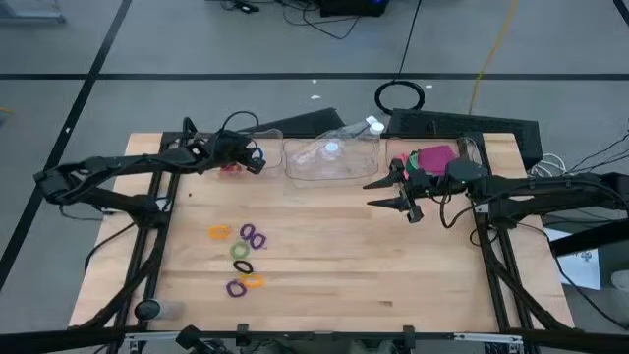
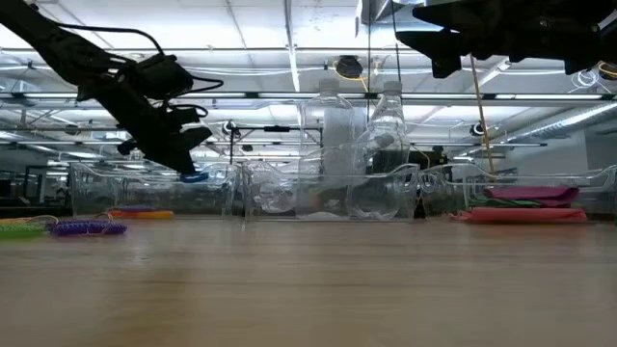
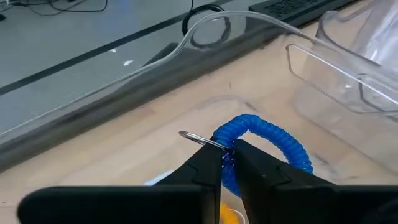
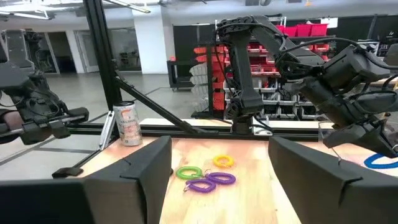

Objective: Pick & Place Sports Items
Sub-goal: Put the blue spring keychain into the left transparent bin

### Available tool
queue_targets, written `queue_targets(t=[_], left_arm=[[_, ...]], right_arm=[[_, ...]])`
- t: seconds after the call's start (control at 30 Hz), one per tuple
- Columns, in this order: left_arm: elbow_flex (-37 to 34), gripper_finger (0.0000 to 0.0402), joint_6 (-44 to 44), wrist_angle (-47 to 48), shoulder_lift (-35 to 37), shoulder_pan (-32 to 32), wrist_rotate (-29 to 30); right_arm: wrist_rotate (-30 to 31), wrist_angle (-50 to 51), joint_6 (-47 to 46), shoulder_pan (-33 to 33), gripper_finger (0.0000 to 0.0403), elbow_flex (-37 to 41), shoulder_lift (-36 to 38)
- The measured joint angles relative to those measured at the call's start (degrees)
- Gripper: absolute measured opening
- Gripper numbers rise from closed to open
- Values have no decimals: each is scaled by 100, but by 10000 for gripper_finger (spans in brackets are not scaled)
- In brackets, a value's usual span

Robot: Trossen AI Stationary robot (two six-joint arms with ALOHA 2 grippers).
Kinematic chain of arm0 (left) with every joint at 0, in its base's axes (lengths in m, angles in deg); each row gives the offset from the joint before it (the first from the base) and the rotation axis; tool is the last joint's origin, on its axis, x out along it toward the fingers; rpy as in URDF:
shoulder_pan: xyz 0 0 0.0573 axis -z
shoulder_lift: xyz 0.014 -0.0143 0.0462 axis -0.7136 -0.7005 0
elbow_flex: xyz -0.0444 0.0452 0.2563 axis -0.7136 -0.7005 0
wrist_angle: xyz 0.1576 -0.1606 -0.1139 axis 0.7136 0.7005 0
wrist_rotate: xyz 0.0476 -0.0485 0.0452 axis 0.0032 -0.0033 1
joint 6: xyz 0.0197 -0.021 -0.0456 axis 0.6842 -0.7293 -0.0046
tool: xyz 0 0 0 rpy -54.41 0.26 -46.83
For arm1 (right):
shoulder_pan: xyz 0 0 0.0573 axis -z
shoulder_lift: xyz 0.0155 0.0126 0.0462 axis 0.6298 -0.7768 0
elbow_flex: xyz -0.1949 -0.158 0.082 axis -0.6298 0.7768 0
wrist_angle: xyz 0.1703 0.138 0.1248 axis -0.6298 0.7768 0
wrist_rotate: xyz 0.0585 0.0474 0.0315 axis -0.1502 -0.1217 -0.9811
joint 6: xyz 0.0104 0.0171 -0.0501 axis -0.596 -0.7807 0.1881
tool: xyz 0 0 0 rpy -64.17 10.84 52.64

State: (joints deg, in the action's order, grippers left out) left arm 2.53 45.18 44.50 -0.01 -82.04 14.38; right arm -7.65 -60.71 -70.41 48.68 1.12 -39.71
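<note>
From my remote station I saw a grey floor (image 1: 197,39) filling the top of the high view, crossed by dark seam lines. Black cables (image 1: 324,15) trailed at the upper centre, and a yellow cable (image 1: 491,49) ran down at the upper right. A coiled black cord (image 1: 400,96) lay just beyond the wooden table (image 1: 334,256). In the low view, long ceiling lights (image 2: 289,39) stretched across the top. Through the right wrist view I made out red storage bins (image 4: 305,29) at the upper right and a drink can (image 4: 129,124) at centre left.
</note>
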Motion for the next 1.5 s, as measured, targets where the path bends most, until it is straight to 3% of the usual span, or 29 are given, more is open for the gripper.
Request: queue_targets(t=[1.0, 1.1, 1.5], left_arm=[[0, 30, 91, 35, 0, 0, -68], [0, 53, 89, 37, 0, 0, -129], [0, 212, 87, 32, 0, 0, 140]], right_arm=[[0, 2, 0, 0, 196, 0, 2], [0, 2, 0, 0, 196, 0, 0], [0, 3, 0, 0, 196, -1, 1]])
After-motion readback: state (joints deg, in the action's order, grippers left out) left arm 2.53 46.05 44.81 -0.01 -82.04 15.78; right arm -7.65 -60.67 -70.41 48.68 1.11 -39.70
